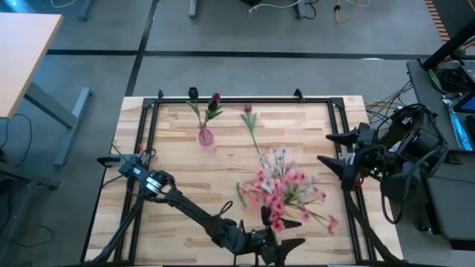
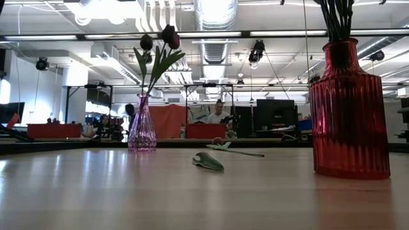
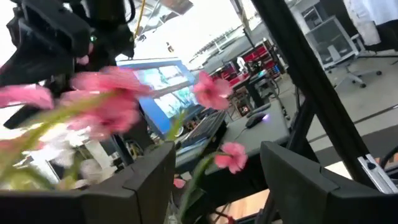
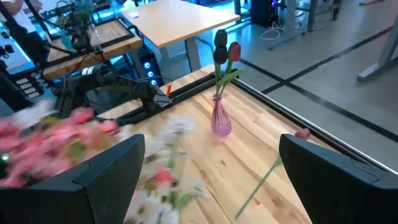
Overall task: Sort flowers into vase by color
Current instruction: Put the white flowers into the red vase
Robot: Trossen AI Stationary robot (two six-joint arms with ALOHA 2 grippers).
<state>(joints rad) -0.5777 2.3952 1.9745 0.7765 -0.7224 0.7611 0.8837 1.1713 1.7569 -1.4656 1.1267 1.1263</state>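
Loose green leaf (image 2: 208,161) on wood table (image 1: 178,170); light desk (image 1: 22,52) beyond; person (image 2: 219,114) in bkgd.

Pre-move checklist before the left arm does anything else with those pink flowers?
1. Left pincer lined up on a stem of the pink flowers: ok, a stem runs between its fingers.
2. Left pincer closed on that stem: not ok, the fingers stand apart.
3. Right pincer out of the way: ok, open at the table's right edge.
4. Red vase upright: ok.
5. Pink vase upright, holding dark tulips: ok.
6. All flowers sorted: not ok, one tulip lies on the table.
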